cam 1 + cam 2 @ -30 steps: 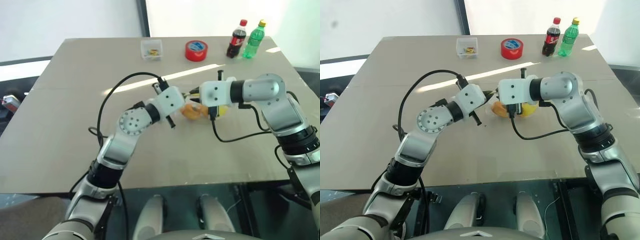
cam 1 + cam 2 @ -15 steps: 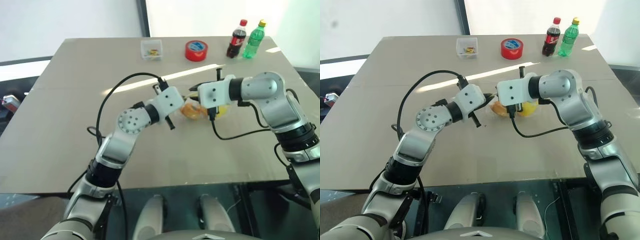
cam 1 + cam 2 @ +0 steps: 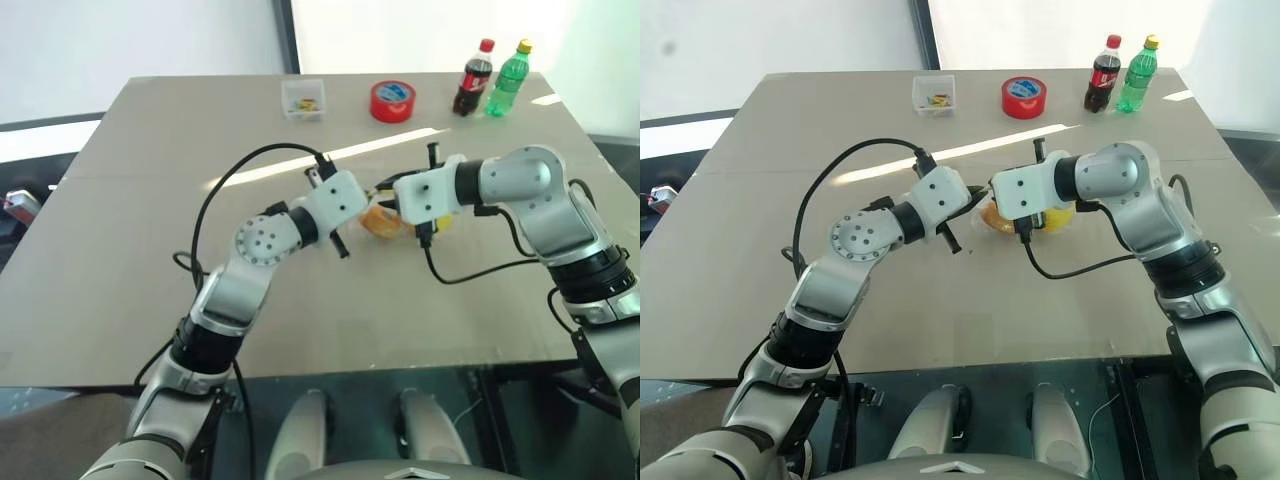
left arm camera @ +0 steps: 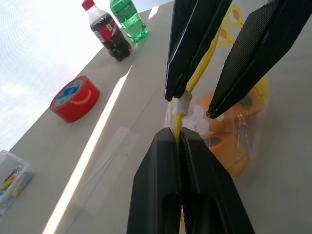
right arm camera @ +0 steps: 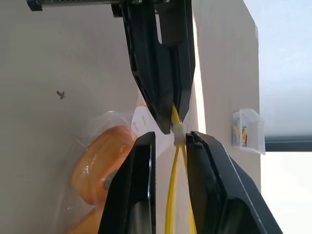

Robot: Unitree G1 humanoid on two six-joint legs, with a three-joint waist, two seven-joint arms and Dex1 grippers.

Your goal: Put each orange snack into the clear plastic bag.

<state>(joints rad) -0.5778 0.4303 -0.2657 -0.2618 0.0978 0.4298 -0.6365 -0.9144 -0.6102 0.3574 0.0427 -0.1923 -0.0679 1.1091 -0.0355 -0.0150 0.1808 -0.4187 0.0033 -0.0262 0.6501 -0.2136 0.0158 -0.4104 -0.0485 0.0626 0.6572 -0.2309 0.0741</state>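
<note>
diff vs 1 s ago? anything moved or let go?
Right gripper edged slightly toward the left gripper along the yellow zip strip; its fingers straddle the strip near the white slider. Nothing was let go. Unchanged: left gripper shut on the strip, both orange snacks inside the clear plastic bag, and the tape roll, bottles and small box.

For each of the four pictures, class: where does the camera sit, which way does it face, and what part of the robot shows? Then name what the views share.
Left eye: on the head, facing forward and down at the table; both arms show.
Right eye: beside it, same scene.
Left wrist: along the left gripper, shut on the bag's yellow strip; faces the bottles and tape.
Right wrist: along the right gripper, astride the strip's white slider; the left gripper is opposite.
Shared: the clear plastic bag with the orange snacks inside.
</note>
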